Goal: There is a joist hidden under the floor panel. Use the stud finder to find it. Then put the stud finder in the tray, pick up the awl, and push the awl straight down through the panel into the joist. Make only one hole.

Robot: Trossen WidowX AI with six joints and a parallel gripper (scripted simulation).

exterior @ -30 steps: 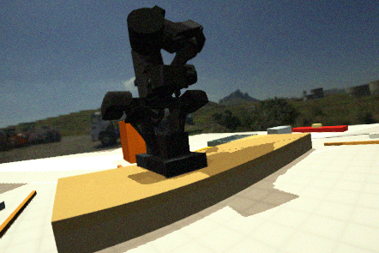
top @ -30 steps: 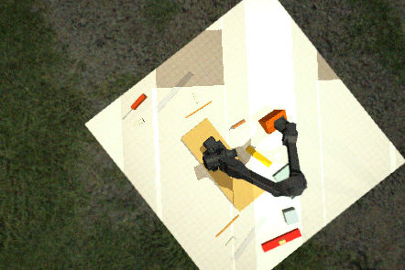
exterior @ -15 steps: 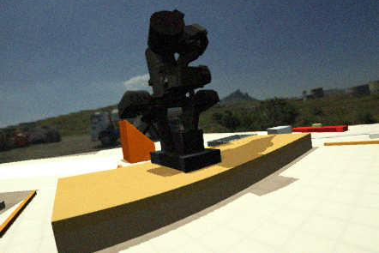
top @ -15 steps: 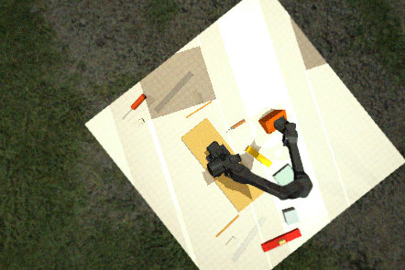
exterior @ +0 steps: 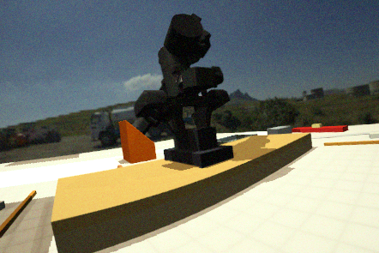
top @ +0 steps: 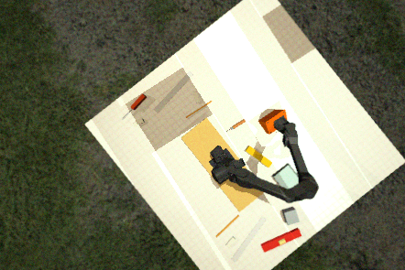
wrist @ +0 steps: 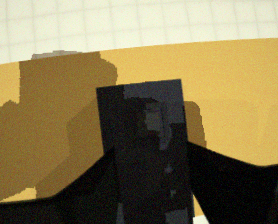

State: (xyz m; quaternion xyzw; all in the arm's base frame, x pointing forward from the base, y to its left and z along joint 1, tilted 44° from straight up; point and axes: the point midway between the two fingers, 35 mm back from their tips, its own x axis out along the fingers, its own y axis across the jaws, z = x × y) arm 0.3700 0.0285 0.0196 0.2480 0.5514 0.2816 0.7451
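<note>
The wooden floor panel (top: 199, 134) (exterior: 107, 194) (wrist: 235, 75) is a long yellow board; no joist shows. My gripper (top: 226, 163) (exterior: 192, 131) (wrist: 146, 146) is shut on the black stud finder (exterior: 199, 156) (wrist: 140, 100), holding it upright at or just above the panel's top, around the middle of its length. Whether it touches the panel is unclear. A thin-tipped tool with an orange handle (top: 238, 124), which looks like the awl, lies beyond the panel near the orange wedge. The pale green tray (top: 285, 176) stands beside the forearm, partly hidden by it.
The orange wedge (top: 273, 121) (exterior: 137, 144) stands at the arm's base. A yellow bar (top: 257, 156) lies between panel and base. A grey block (top: 290, 216) and red level (top: 280, 240) (exterior: 321, 129) lie beyond the tray. A red-handled tool (top: 138, 102) and thin orange sticks (top: 227, 226) lie around.
</note>
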